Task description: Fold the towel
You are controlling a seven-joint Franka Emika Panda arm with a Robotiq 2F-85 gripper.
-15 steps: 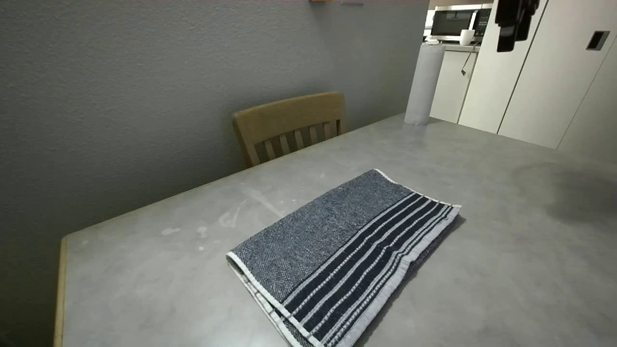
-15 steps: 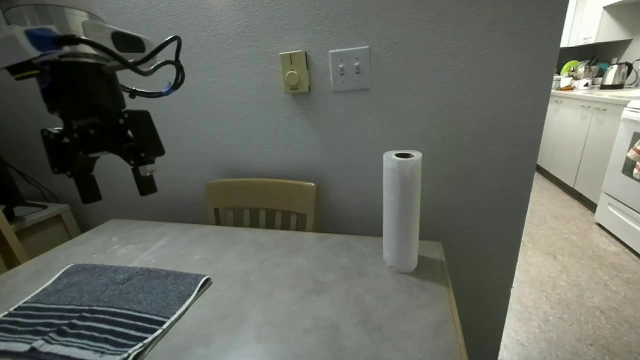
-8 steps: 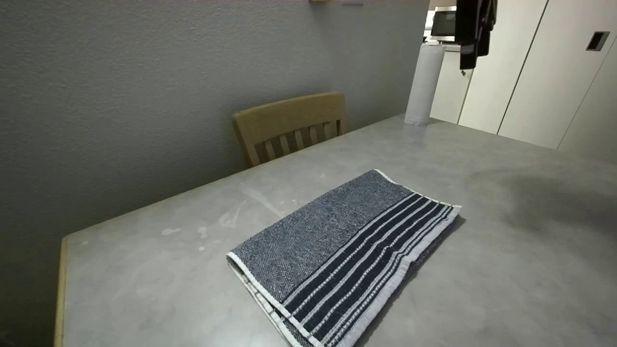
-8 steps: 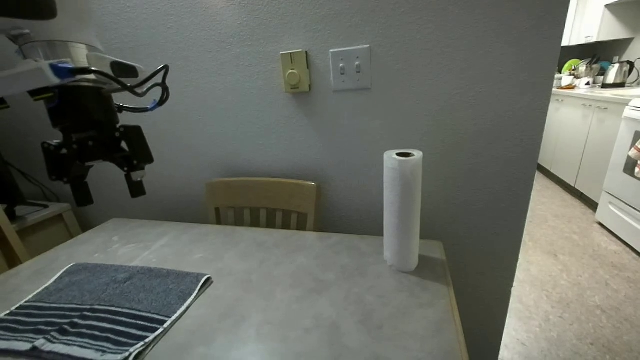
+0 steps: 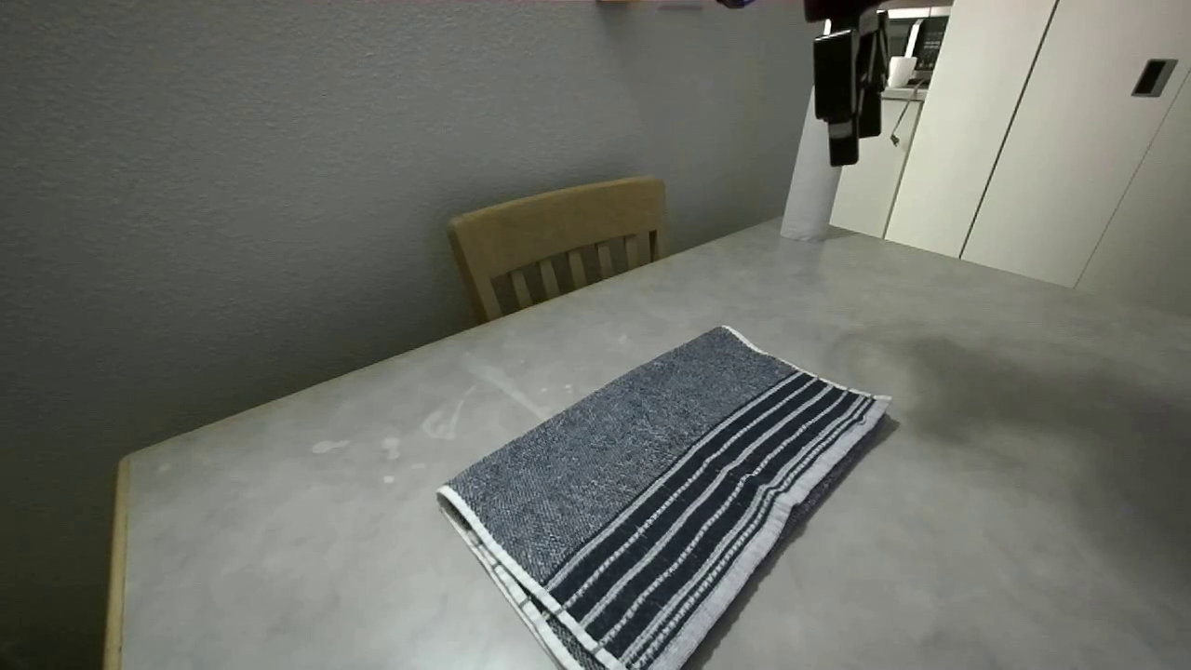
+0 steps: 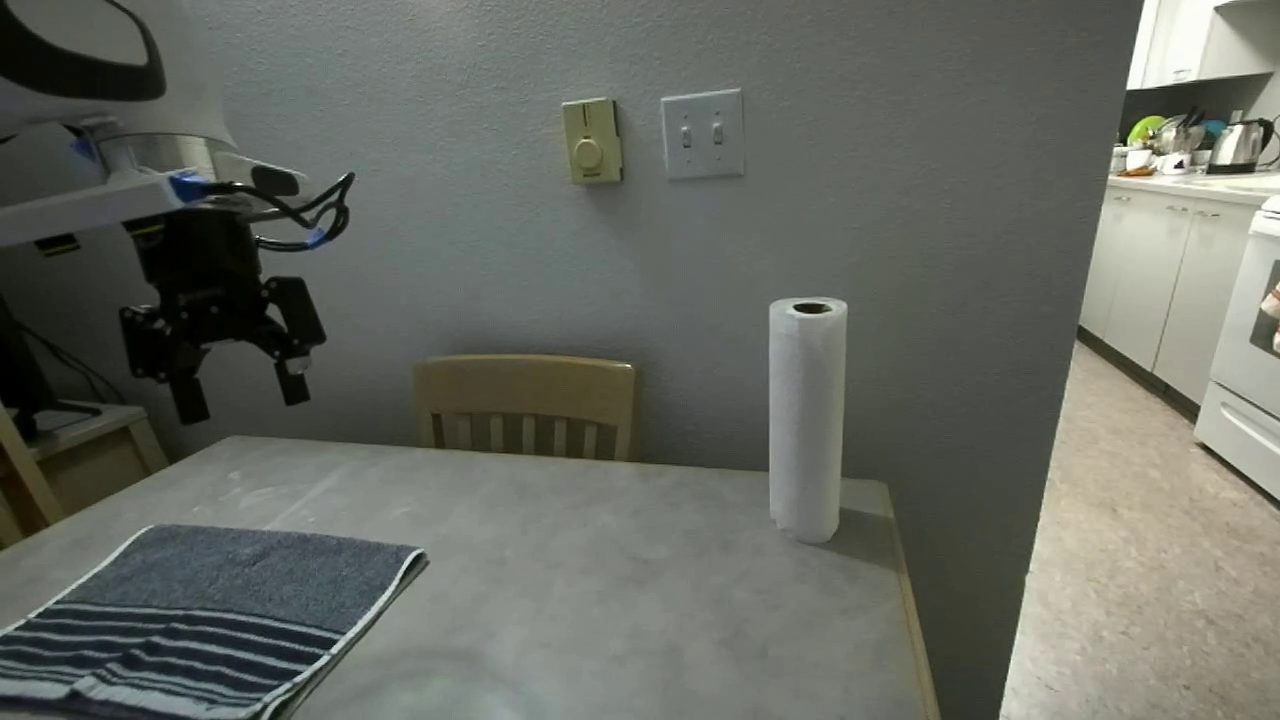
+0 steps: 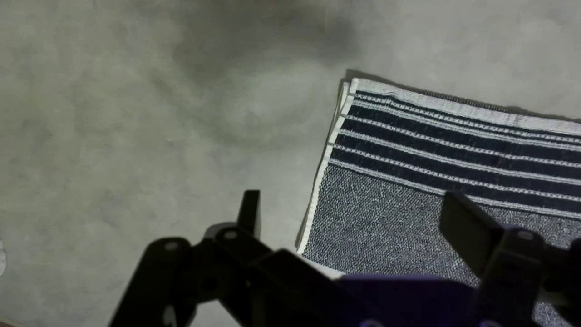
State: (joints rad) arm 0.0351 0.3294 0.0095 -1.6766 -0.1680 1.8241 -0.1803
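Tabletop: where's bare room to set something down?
Broad patch between the towel and paper roll in an exterior view. Another, bare but for pale smudges, between the towel and the table corner. Crowded: the towel's own spot; in the wrist view, the open gripper appears over its edge.

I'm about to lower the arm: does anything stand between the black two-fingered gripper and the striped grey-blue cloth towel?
Nothing visible does. The towel lies uncovered, lower than the open gripper; the white cylindrical paper roll stands apart from both.
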